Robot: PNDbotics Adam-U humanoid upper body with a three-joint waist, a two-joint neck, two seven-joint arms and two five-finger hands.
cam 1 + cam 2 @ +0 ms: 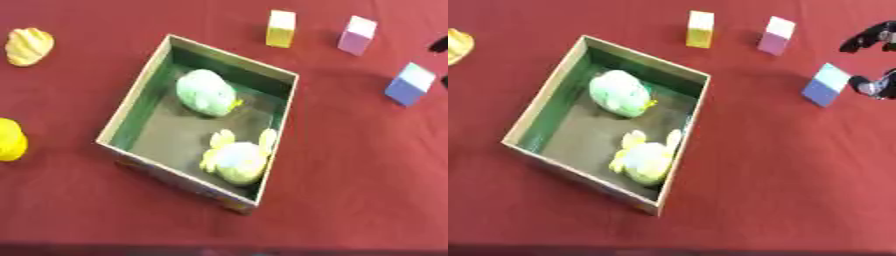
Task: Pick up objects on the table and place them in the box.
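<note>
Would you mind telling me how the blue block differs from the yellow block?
The blue block is blue with a pale top, tilted, and sits right of the box; the yellow block is yellow, upright, and stands behind the box. Both rest on the red table, outside the box.

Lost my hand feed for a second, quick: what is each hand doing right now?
Left hand: not in view.
Right hand: at the right edge beside the blue block, holding nothing; it is open.
</note>
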